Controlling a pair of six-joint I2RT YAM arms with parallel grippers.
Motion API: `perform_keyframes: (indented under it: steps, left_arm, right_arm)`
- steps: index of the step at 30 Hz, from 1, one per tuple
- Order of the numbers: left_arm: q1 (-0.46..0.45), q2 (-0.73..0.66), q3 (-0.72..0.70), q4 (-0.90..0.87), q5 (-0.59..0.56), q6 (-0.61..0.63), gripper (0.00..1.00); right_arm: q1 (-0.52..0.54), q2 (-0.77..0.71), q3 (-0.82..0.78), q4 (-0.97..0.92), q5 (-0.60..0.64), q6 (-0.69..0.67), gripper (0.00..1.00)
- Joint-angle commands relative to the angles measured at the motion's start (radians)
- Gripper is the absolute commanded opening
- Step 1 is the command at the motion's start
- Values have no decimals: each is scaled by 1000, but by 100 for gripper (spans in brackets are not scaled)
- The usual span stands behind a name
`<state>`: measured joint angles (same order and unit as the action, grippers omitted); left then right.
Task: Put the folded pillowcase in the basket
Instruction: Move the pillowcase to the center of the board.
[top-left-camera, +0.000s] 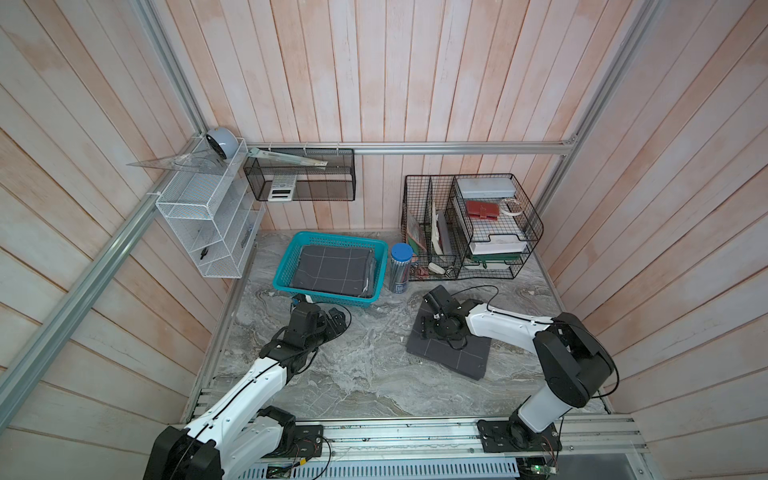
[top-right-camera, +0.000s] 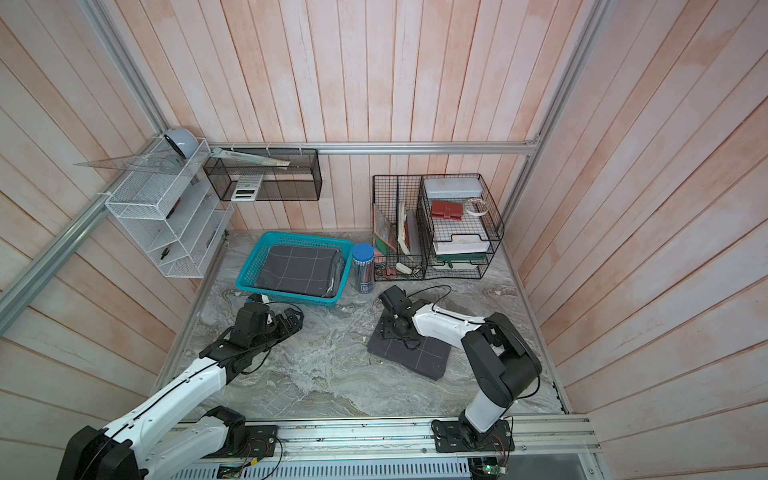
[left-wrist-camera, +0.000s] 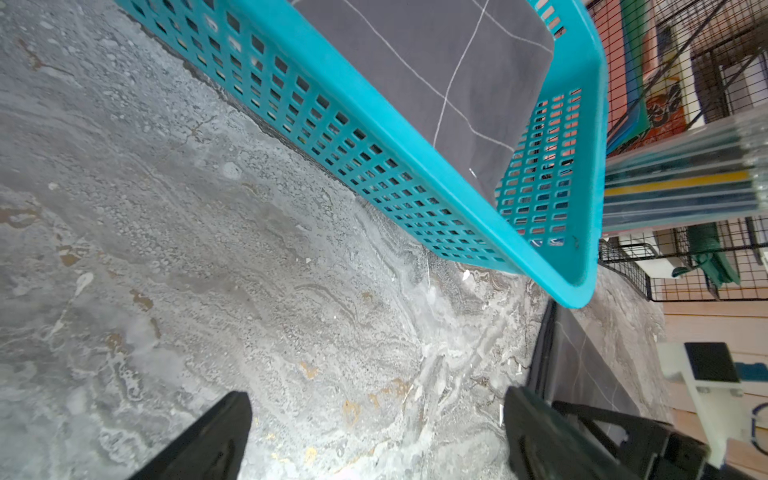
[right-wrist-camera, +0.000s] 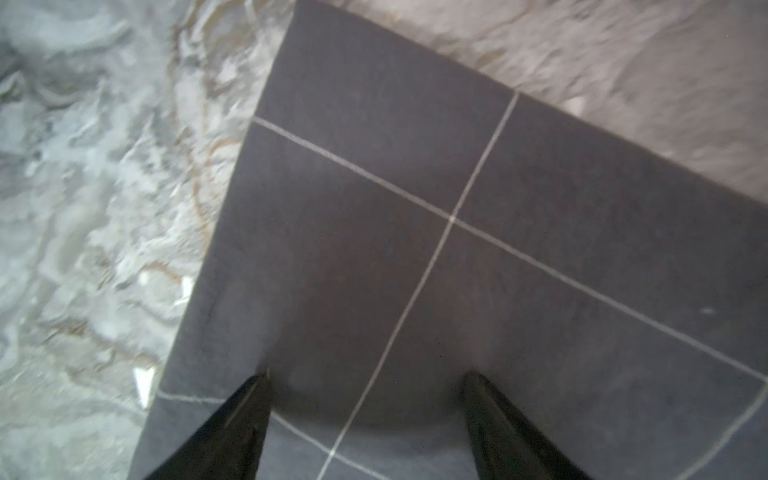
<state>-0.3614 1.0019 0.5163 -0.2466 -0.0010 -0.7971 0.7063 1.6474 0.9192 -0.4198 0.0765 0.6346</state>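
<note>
- Your right gripper (right-wrist-camera: 368, 374) stands over the folded pillowcase (top-left-camera: 465, 353), jaws apart, both tips down at the dark, grid-lined cloth, nothing clamped.
- The pillowcase lies flat on the marble table (top-left-camera: 365, 374), well apart from the teal basket (top-left-camera: 286, 259).
- Your left gripper (left-wrist-camera: 378, 397) hangs wide open and empty, just before the basket's near wall.
- A matching folded cloth (top-left-camera: 332, 270) lies inside the basket.
</note>
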Motion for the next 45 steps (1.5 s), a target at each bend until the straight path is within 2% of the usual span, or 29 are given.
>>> perform_keyframes:
  steps: [1, 3, 5, 6, 10, 12, 16, 23, 31, 36, 40, 45]
  left_arm:
    - [-10, 20, 25, -1, -3, 23, 100]
    - [-26, 51, 46, -23, -10, 47, 100]
    - [-47, 77, 62, -39, -24, 59, 100]
    - [-61, 85, 64, -37, -29, 59, 100]
    - [-115, 118, 77, -28, -49, 56, 100]
    - [-148, 138, 91, -30, -78, 50, 100]
    - [-197, 181, 108, -18, -114, 33, 100]
    - [-274, 252, 145, -13, -155, 26, 100]
    - [-288, 300, 133, 17, -146, 3, 100]
    - [-307, 314, 122, 16, -142, 1, 100]
    - [-339, 332, 125, 10, -152, 1, 100]
    - [-395, 374, 168, 15, -156, 1, 96]
  right_arm:
    - [48, -23, 12, -47, -29, 33, 79]
    - [37, -50, 29, -97, 13, 2, 80]
    - [12, -63, 45, -179, 158, 16, 81]
    - [-17, -71, 38, -192, 190, 12, 81]
    - [-148, -106, -12, -167, 145, -47, 81]
    - [-180, -105, -25, -155, 133, -64, 81]
    - [-173, -55, -27, -133, 71, -84, 81]
    - [-8, 36, -4, -61, 56, -30, 81]
    - [127, 88, 77, -49, 13, 17, 81]
    - [126, -11, 84, -96, 93, -11, 81]
    - [92, -111, 39, -137, 247, -15, 81]
    - [-79, -217, -81, -117, 143, -38, 81]
